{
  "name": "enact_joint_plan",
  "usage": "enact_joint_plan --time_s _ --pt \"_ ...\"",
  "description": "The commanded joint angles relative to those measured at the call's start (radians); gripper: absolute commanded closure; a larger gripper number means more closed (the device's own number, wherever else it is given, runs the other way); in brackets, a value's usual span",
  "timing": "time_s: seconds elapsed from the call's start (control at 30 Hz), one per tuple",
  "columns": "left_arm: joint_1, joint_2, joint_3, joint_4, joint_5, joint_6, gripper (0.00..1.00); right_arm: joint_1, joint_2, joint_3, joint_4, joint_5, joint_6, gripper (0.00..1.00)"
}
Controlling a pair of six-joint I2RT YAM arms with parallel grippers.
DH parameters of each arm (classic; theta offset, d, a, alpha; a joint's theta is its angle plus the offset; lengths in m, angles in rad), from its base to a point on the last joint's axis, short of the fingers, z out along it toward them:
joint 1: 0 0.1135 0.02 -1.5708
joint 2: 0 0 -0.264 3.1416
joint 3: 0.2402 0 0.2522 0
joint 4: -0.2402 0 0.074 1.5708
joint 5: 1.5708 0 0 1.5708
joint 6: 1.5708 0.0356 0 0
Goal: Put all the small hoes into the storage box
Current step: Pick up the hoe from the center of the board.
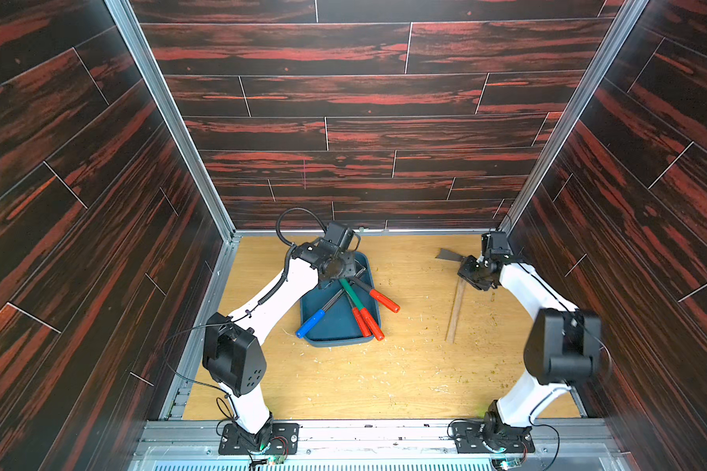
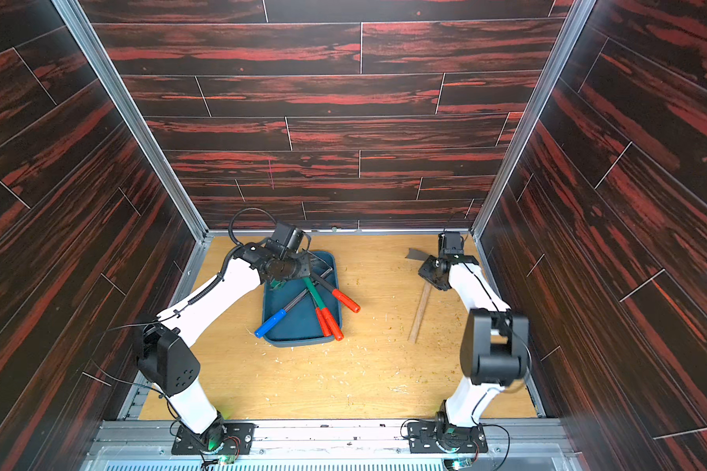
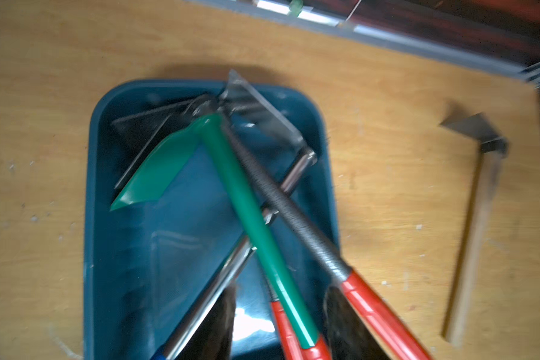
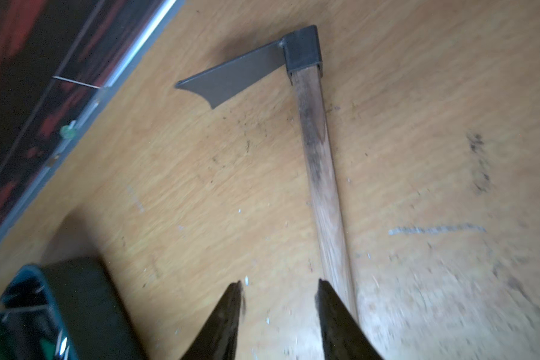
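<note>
Light wood tabletop [image 1: 384, 375], littered with pale chips [image 1: 405, 354]. Dark red-black wood-grain walls [image 1: 343, 102], aluminium frame [image 1: 172, 114]. Storage box [image 1: 337, 327] left of centre, other hoes [image 1: 354, 297] piled in it, some handles overhanging rim. Small hoe [image 1: 454, 314] flat on table right of box, well apart from it. Right gripper [image 4: 278, 286] low over its wooden handle: fingers [image 4: 334, 311] apart, bare table in gap, handle just beside one finger, not gripped. Left gripper [image 3: 281, 286] over box, part open, clamping nothing.

Both arms reach from bases at the table's [image 1: 343, 387] near edge toward its far edge, the left arm [image 1: 278, 297] left of centre, the right arm [image 1: 527, 285] by the far right corner. The left gripper [image 3: 281, 286] and right gripper [image 4: 279, 282] point downward, fingers parted.
</note>
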Motion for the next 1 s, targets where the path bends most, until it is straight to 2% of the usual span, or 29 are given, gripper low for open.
enact_joint_plan --time_s 0.0,0.23,0.47,0.97 --pt "0.005 -0.072 -0.040 -0.016 -0.030 0.027 0.50 -0.012 0.067 0.061 -0.003 0.016 -0.015 0.56" --pt "0.002 -0.121 -0.100 0.028 -0.021 0.028 0.50 -0.038 0.245 0.251 -0.096 0.099 -0.056 0.56" --pt "0.002 -0.142 -0.109 0.037 -0.027 0.036 0.50 -0.044 0.387 0.389 -0.152 0.115 -0.092 0.56" --pt "0.003 -0.165 -0.117 0.048 -0.055 0.032 0.49 -0.045 0.521 0.521 -0.205 0.138 -0.138 0.56"
